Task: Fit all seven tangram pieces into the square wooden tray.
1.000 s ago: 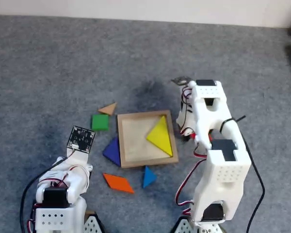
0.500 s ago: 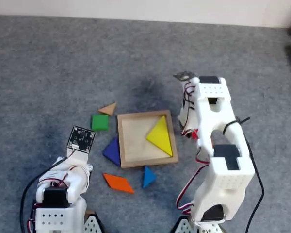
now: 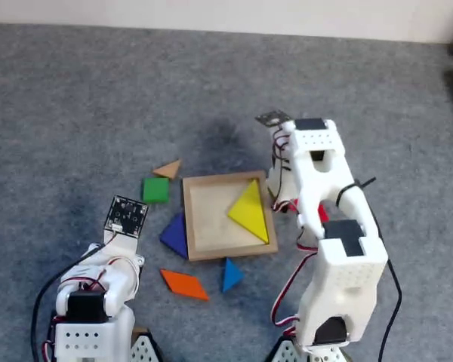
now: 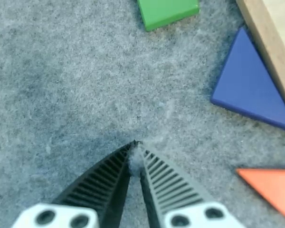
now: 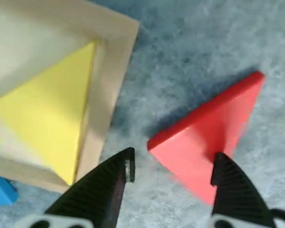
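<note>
1. The right gripper hangs low over the carpet just outside the square wooden tray, on the side where the yellow triangle lies. Its fingers are spread wide and clamp nothing.
2. The red triangle lies on the carpet right under that gripper, apart from the tray's rim. It is not centred in the gap. 1 corner points into the opening, near 1 fingertip, and the other fingertip overlaps the red face. I cannot tell whether that tip touches it.
3. The red piece's long straight edge runs slantwise across the line between the 2 fingers rather than square to it. My guess is that closing now would catch a corner and spin the piece, so I would shift toward the piece's bulk and turn the wrist first.
4. The tray lies beside the red piece on the far side of the free fingertip, so the carry should be short.
5. The left gripper sits pinched together with its tips at the carpet, near the dark blue triangle and green square. It is well apart from the red piece, so this grasp belongs to the right arm.
6. Only 1 of 7 pieces is seated.
</note>
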